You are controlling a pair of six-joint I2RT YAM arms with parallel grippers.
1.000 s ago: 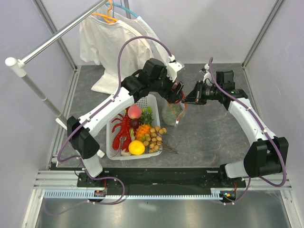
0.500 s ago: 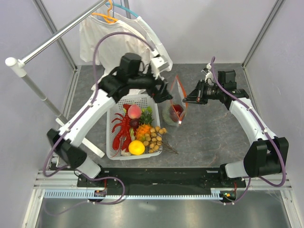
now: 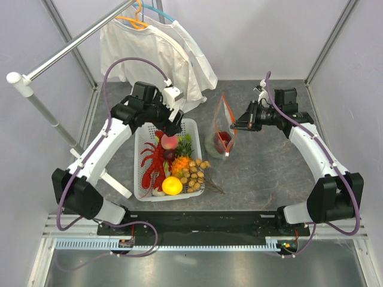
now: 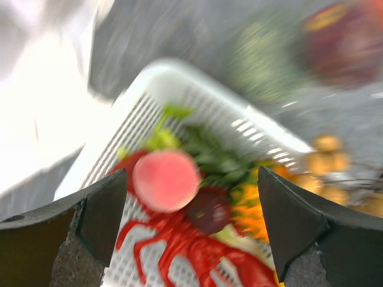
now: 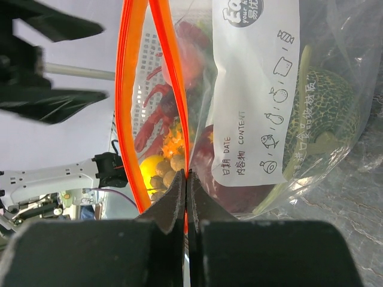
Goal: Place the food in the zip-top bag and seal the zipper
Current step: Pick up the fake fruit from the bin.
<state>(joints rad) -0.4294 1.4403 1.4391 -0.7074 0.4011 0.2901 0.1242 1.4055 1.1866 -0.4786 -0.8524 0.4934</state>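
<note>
Above the white basket [image 4: 179, 72], my left pincer [image 4: 191, 179] gapes wide and empty over the peach [image 4: 166, 180]. My right pincer [image 5: 187, 176] is clamped on the zipper [image 5: 169, 66], holding up the zip-top bag [image 5: 251, 89] on the bench [image 3: 269, 173], with the melon [image 5: 329, 113] and a dark red piece [image 5: 221, 173] inside.

Likely a robotics lab cell: plain white panel walls [image 3: 257, 36], aluminium frame posts [image 3: 328, 42], slotted mounting rail [image 3: 179, 244].
</note>
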